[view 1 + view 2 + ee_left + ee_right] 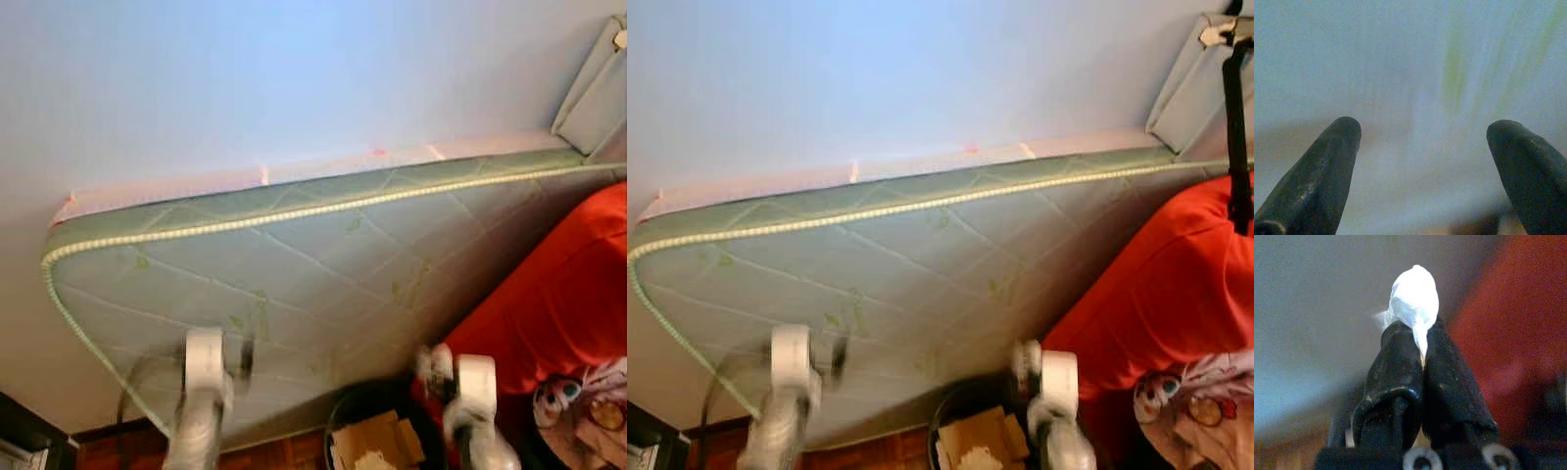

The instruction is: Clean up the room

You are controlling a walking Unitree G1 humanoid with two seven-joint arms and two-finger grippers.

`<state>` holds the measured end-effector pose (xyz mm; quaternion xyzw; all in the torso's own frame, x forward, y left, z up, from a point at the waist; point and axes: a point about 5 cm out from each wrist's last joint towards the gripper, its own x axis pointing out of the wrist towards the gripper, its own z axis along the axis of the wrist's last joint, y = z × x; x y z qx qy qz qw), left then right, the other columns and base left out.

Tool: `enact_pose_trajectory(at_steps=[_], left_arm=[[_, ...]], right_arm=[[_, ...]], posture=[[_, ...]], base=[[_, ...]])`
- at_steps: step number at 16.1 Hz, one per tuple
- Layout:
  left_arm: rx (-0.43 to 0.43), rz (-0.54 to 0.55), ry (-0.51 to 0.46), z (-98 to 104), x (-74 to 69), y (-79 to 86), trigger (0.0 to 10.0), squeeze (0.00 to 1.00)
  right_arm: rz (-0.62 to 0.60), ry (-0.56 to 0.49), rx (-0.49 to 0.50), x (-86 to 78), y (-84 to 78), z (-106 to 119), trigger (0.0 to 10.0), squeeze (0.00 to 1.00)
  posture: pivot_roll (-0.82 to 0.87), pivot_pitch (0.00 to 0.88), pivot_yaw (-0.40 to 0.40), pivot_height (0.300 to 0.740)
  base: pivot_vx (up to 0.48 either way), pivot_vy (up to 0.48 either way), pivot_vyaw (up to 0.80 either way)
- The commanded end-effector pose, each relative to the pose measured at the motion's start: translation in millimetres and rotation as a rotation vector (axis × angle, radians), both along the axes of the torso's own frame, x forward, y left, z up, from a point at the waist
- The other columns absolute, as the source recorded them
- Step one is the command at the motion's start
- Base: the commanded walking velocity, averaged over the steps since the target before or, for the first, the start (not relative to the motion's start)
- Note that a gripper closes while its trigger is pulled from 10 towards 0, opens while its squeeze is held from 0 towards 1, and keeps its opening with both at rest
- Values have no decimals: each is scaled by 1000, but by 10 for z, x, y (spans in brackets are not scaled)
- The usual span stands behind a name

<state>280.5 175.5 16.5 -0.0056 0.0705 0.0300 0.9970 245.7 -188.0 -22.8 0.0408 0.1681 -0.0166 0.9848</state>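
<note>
We see our right end effector [1420,345] pinching a white wad of tissue [1415,296] between its 2 fingers — above the dark bin [367,401] beside the green mattress [313,264] — while our left end effector [1422,142] gapes wide.

We have the green mattress [323,264] blocking centre frame, the red bedding [568,294] blocking lower right; floor [284,452] at the bottom edge is open.

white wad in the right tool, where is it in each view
Left eye view: white wad low, right of centre, in front of the mattress.
Right eye view: white wad low, right of centre.
Left wrist view: left tool, open, faces the blurred mattress.
Right wrist view: upper centre, pinched at the right tool tips.
Shared landmark: red cover beside it.
</note>
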Motion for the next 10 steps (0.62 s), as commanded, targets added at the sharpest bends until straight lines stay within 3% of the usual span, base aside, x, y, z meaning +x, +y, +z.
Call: enact_pose_trajectory(at_steps=[1,4,7,10], left_arm=[[-7,25,48,-130,-138,20,10000,0],[24,48,-56,14,-159,92,10000,0],[26,57,-78,38,-273,63,10000,0],[27,45,-70,30,-267,22,10000,0]], right_arm=[[-23,53,10,-157,-36,-118,10000,0],[-13,-13,31,-213,-10,-86,10000,0],[-19,-46,34,-294,-9,-75,10000,0],[-22,-27,25,-306,11,-100,10000,0]], posture=[[-80,0,-31,740],[-75,0,-30,740],[-77,0,-28,740],[-77,0,-28,740]], base=[[0,0,0],[0,0,0],[0,0,0],[0,0,0]])
